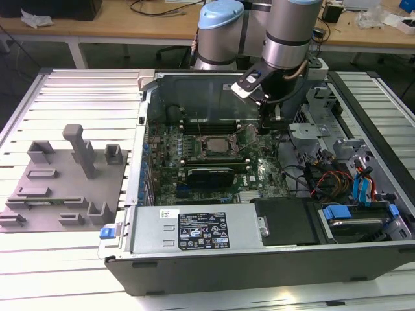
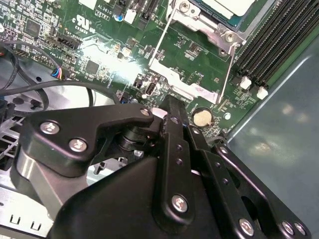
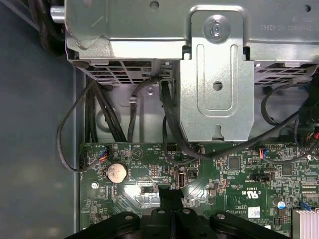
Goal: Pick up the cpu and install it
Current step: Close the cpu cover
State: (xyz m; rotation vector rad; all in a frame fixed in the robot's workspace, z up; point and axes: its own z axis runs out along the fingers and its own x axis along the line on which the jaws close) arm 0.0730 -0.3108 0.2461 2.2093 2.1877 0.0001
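The cpu (image 1: 218,145) lies flat in the metal-framed socket in the middle of the motherboard (image 1: 194,184); in the second wrist view its silver-white top (image 2: 227,5) shows inside the frame. The socket's load plate (image 2: 174,79) stands hinged open, with the thin wire levers raised. My gripper (image 1: 264,126) hangs low over the board on the exterior view's right of the socket, apart from the cpu. Its black fingertips (image 2: 172,107) meet with nothing between them, just above the board near a coin cell (image 2: 202,117). The first wrist view shows the same closed tips (image 3: 172,194).
The open computer case (image 1: 194,259) holds memory slots (image 2: 279,40), a metal drive cage (image 3: 214,74), loose black cables (image 3: 99,114) and a power supply (image 1: 194,230). A grey plastic fixture (image 1: 65,175) with blocks and posts sits on the slatted table at the exterior view's left.
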